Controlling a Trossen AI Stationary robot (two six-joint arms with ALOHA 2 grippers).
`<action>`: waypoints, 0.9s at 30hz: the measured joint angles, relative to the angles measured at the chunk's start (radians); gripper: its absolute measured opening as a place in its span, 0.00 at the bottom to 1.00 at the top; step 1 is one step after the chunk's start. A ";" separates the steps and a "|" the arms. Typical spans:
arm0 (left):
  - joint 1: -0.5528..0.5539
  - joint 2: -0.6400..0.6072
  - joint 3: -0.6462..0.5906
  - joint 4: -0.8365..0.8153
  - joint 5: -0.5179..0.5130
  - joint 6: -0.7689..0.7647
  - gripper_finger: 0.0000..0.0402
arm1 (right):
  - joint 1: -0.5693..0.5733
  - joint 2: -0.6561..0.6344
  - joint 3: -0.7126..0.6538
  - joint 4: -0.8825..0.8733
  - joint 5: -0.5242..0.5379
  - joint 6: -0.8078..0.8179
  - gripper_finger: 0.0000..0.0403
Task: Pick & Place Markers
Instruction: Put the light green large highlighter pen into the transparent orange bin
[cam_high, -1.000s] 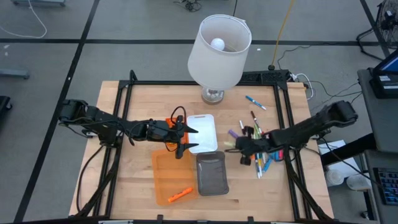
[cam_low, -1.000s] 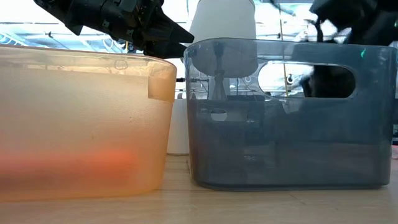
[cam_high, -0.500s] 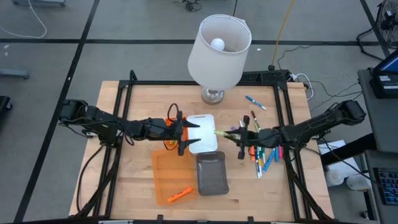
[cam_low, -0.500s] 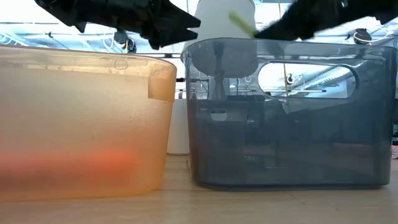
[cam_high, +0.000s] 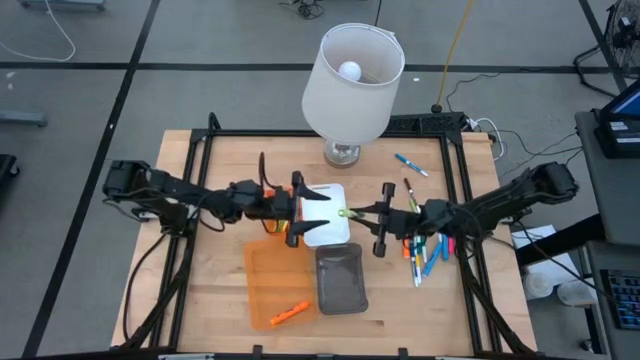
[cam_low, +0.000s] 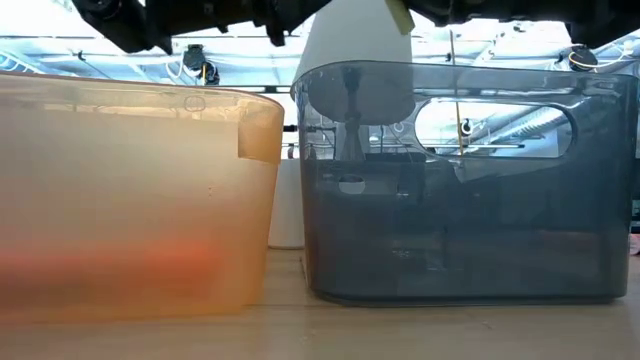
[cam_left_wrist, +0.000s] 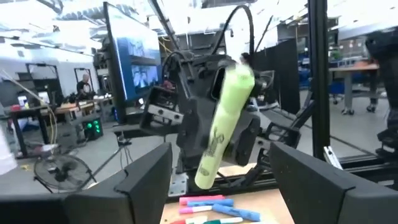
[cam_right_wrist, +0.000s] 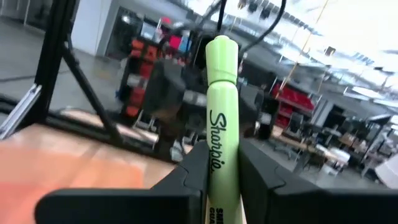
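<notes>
The right pincer (cam_high: 378, 212), clamped on a green highlighter (cam_high: 350, 212), holds it out level above the white tray's (cam_high: 325, 222) edge, its free end aimed at the left pincer (cam_high: 303, 207), whose fingers stand apart just opposite — seemingly a handover, since each arm covers its own side. Behind the right pincer, the remaining markers (cam_high: 425, 255) lie loose on the worktop (cam_high: 220, 300). Nearer the camera sit a grey tray (cam_high: 341, 280) and an orange tray (cam_high: 262, 290) holding one orange marker (cam_high: 289, 312).
</notes>
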 joint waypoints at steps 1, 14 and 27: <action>-0.004 0.020 0.016 -0.001 0.000 0.014 0.67 | -0.002 0.010 0.000 0.022 -0.001 -0.004 0.11; -0.011 0.279 0.299 -0.003 -0.001 0.079 0.67 | -0.003 0.055 0.000 0.056 -0.002 -0.019 0.11; -0.012 0.273 0.326 -0.022 -0.009 0.080 0.67 | -0.003 0.055 0.000 0.033 -0.002 -0.019 0.11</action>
